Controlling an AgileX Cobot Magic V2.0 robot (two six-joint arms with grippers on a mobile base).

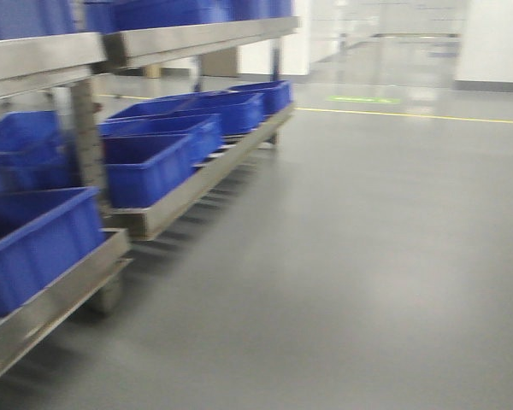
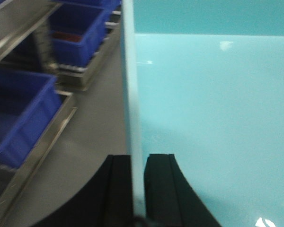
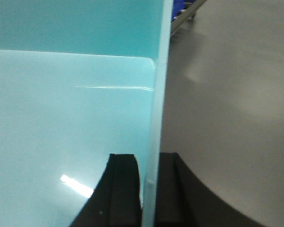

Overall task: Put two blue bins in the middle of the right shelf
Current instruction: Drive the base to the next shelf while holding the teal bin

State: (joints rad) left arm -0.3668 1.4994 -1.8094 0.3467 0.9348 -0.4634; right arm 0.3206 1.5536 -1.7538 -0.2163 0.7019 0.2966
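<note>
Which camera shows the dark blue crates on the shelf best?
The front view: a whole row of crates sits on the shelf. The left wrist view catches a few at its left, the right wrist view just a sliver beyond the pale tub.

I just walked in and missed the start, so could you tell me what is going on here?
The robot holds a pale blue bin between both arms: the left gripper is shut on its left wall, the right gripper on its right wall, each with one finger inside and one outside. Ahead, a metal shelf with dark blue crates stands to the left of grey floor. Whether a second bin is nested underneath cannot be seen.
</note>
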